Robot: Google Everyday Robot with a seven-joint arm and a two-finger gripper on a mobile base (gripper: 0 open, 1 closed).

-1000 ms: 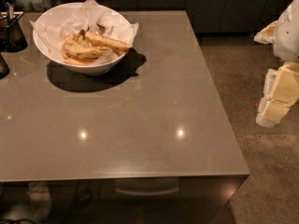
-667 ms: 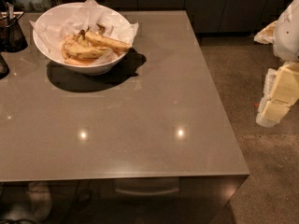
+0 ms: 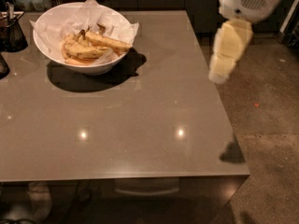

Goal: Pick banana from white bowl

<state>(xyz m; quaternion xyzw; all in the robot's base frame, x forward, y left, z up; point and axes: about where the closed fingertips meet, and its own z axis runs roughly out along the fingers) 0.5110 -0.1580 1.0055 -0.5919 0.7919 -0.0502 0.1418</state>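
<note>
Banana [image 3: 108, 42] lies in white bowl [image 3: 91, 69], upper left of the frame, on top of the other fruit. Its long axis runs from upper left down to lower right at a slight slope. The right end reaches toward the bowl's right rim and the left end sits near the bowl's middle. It is nearly straight, yellow with brown patches. The shorter bananas [image 3: 78, 52] lie just under and left of it, touching it. Crinkled white paper [image 3: 91, 14] lines the bowl and sticks up past the rim at the back and right.

The bowl stands on the grey counter [image 3: 140, 125] and throws a dark shadow to its right and front. A dark wire basket [image 3: 11, 31] is at the far left edge, beside the bowl.

Gripper [image 3: 219, 71] is in the upper right of the frame, hanging down from the white arm housing [image 3: 252, 1], at the counter's right edge and well apart from the bowl and banana. It is motion-smeared, so how far open it is cannot be told. Nothing seen in it. The arm's shadow [image 3: 232, 153] falls near the counter's lower right corner.
</note>
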